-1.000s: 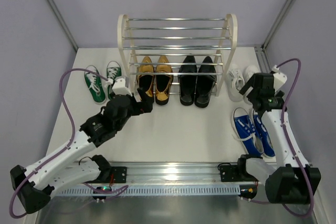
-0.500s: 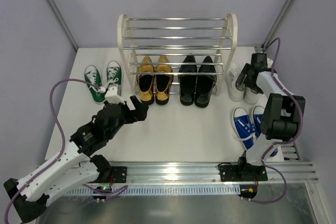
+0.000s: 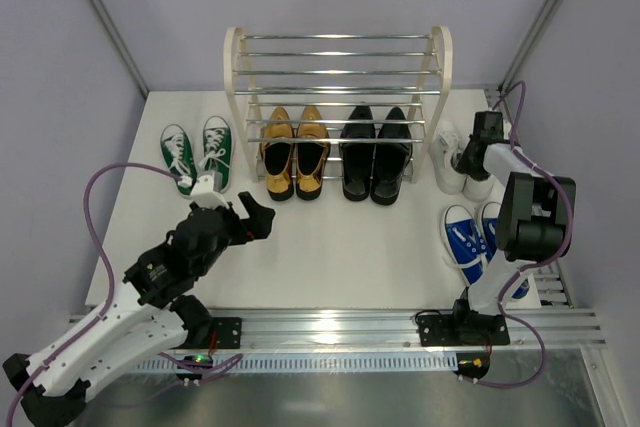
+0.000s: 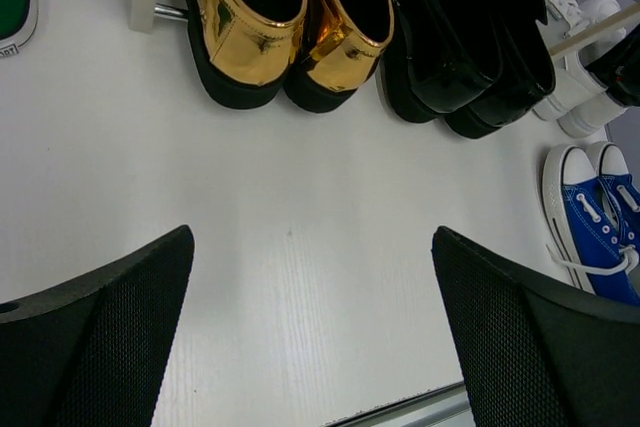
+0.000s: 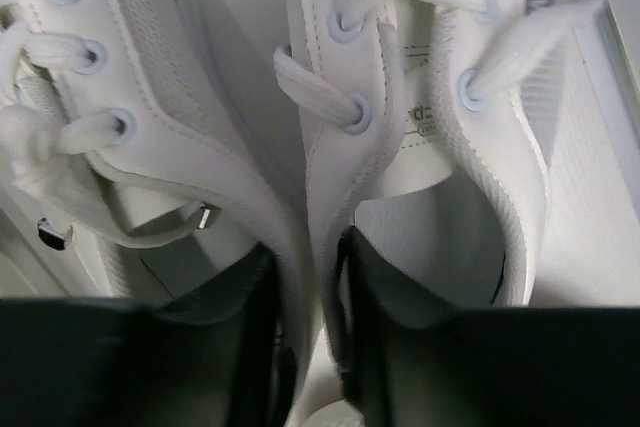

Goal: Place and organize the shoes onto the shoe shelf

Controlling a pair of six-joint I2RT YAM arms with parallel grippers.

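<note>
**Right hand pinched both white sneakers at once**

Just right of the shoe shelf [image 3: 233, 77], the right hand [image 5: 308, 267] was closed on the white sneakers [image 5: 420, 97]. It had one finger inside each shoe, squeezing the touching inner walls together, probably so the pair lifts in one go. The left hand [image 4: 315, 287] hung wide open and empty over the counter [image 3: 340, 247] in front of the shelf. Gold loafers [image 3: 293, 152] and black dress shoes [image 3: 375, 152] sat toe-in at its bottom level.

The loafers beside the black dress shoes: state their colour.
The loafers are shiny gold, seen best in the left wrist view.
</note>
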